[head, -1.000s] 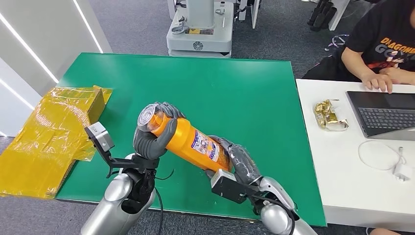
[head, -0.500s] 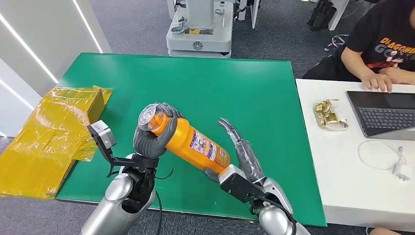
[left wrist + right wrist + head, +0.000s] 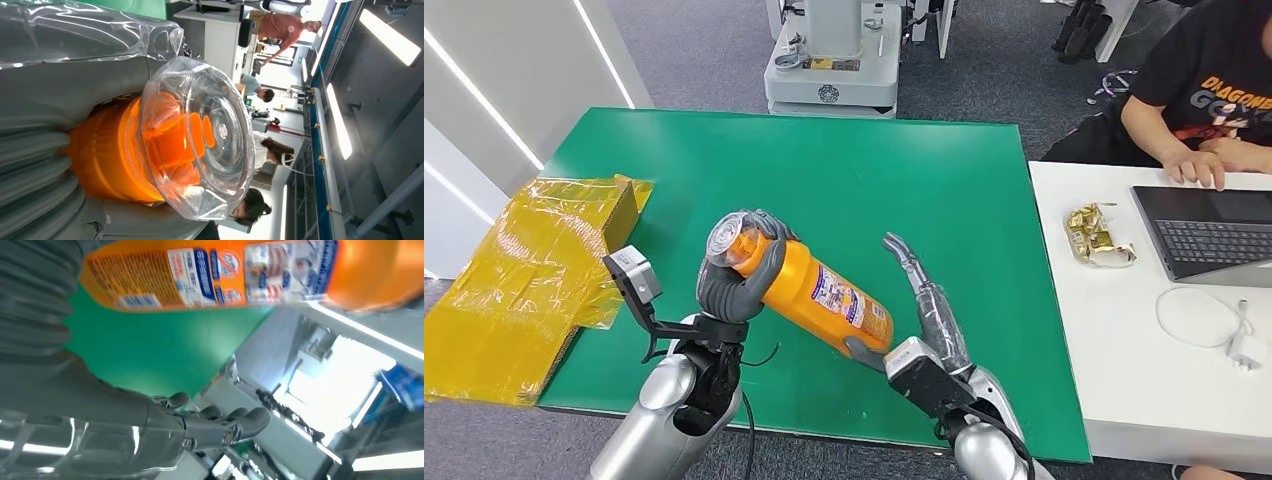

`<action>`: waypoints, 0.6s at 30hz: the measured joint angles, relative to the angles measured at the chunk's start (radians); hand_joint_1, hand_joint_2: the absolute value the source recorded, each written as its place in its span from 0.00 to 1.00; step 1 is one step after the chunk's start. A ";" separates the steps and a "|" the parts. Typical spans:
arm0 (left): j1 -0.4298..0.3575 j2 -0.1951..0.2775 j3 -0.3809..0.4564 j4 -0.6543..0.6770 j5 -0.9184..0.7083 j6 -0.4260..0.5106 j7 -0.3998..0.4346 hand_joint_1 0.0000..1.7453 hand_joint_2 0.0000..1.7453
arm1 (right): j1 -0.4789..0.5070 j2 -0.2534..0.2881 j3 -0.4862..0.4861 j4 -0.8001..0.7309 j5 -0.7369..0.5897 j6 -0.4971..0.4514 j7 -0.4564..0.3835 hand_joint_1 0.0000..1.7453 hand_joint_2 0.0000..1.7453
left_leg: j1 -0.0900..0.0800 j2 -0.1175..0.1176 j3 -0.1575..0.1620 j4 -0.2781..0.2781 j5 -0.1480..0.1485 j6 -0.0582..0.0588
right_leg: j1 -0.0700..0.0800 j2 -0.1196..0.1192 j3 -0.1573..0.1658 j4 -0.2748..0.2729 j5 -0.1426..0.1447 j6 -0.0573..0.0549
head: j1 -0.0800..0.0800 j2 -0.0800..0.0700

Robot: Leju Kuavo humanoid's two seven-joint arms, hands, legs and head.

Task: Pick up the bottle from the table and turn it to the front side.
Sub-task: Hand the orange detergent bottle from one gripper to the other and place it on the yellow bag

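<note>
An orange bottle (image 3: pixel 819 292) with a white-and-blue label and a clear faceted cap (image 3: pixel 200 135) is held tilted above the green table (image 3: pixel 844 170). My left hand (image 3: pixel 736 280) grips it just below the cap, fingers wrapped around the neck. My right hand (image 3: pixel 929 318) stands open beside the bottle's base, fingers stretched out and apart from the bottle. In the right wrist view the label (image 3: pixel 225 270) faces the camera, with the straight fingers (image 3: pixel 220 427) away from it.
A yellow plastic-wrapped box (image 3: pixel 534 270) lies at the table's left edge. To the right stands a white table (image 3: pixel 1124 330) with a laptop (image 3: pixel 1209 235), a gold wrapper (image 3: pixel 1099 235) and a white cable; a person sits there. A grey machine base (image 3: pixel 832 75) is beyond.
My right hand has let go of the bottle's base, opened its fingers and moved upward. My left hand keeps the bottle in place.
</note>
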 joint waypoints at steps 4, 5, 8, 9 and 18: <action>0.001 0.002 0.000 0.000 0.001 0.016 -0.001 1.00 1.00 | 0.040 0.000 -0.004 -0.064 -0.062 -0.058 -0.036 0.00 1.00 | 0.000 0.000 0.000 0.000 0.000 0.000 | 0.000 0.000 0.000 0.000 0.000 0.000 | 0.000 0.000; 0.001 0.002 0.000 0.000 0.001 0.021 -0.002 1.00 1.00 | 0.053 0.000 -0.004 -0.085 -0.078 -0.072 -0.047 0.00 1.00 | 0.000 0.000 0.000 0.000 0.000 0.000 | 0.000 0.000 0.000 0.000 0.000 0.000 | 0.000 0.000; 0.005 0.007 0.001 0.000 -0.011 0.044 -0.009 1.00 1.00 | 0.102 0.000 -0.008 -0.160 -0.123 -0.116 -0.092 0.00 1.00 | 0.000 0.000 0.000 0.000 0.000 0.000 | 0.000 0.000 0.000 0.000 0.000 0.000 | 0.000 0.000; 0.006 0.008 0.002 0.000 -0.022 0.053 -0.012 1.00 1.00 | 0.123 0.001 -0.010 -0.192 -0.136 -0.135 -0.114 0.00 1.00 | 0.000 0.000 0.000 0.000 0.000 0.000 | 0.000 0.000 0.000 0.000 0.000 0.000 | 0.000 0.000; 0.020 0.034 0.082 -0.052 -0.328 0.073 0.064 1.00 1.00 | 0.271 0.005 -0.015 -0.472 -0.116 -0.214 -0.198 0.00 1.00 | 0.000 0.000 0.000 -0.001 0.000 0.000 | 0.000 0.000 0.000 0.000 0.000 0.000 | 0.000 0.000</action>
